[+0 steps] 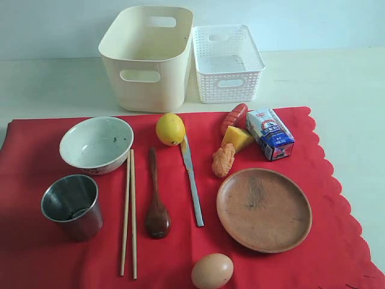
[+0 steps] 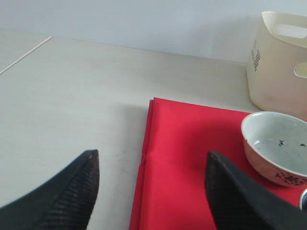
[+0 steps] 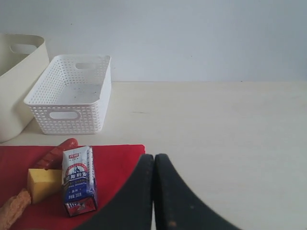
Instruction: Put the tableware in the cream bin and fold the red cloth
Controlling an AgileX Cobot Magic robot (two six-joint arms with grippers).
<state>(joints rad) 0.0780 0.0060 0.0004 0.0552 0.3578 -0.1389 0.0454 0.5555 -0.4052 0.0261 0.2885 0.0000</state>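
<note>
All the tableware sits on the red cloth (image 1: 36, 259), outside the cream bin (image 1: 147, 57). The pale bowl (image 1: 96, 144) stands upright toward the cloth's far left. The steel cup (image 1: 71, 206) stands upright just in front of it. To their right, the pair of chopsticks (image 1: 128, 211) lies side by side, running from near to far. Next comes the dark wooden spoon (image 1: 156, 205), its scoop end toward the near edge, then the metal knife (image 1: 192, 186), slightly slanted. The round brown plate (image 1: 263, 209) lies flat further right, apart from the knife.

The cloth is spread flat over the table (image 1: 343, 78), with its scalloped edge on the right of the exterior view. The cream bin stands upright on the bare table just beyond the cloth's far edge. A white perforated basket (image 1: 227, 63) stands just beside it on the right.

Food shares the cloth. A lemon (image 1: 170, 129) sits just beside the knife's far tip. A red sausage (image 1: 233, 117), a yellow wedge (image 1: 236, 138) and a fried piece (image 1: 223, 160) cluster beyond the plate. A small milk carton (image 1: 271, 133) lies to their right, and an egg (image 1: 212, 271) rests at the near edge.

The left gripper (image 2: 152, 155) hangs over the cloth's left edge, its jaws spread wide with nothing between them. The right gripper (image 3: 154, 158) is by the cloth's far right corner, near the carton, with its jaws pressed together and empty.
</note>
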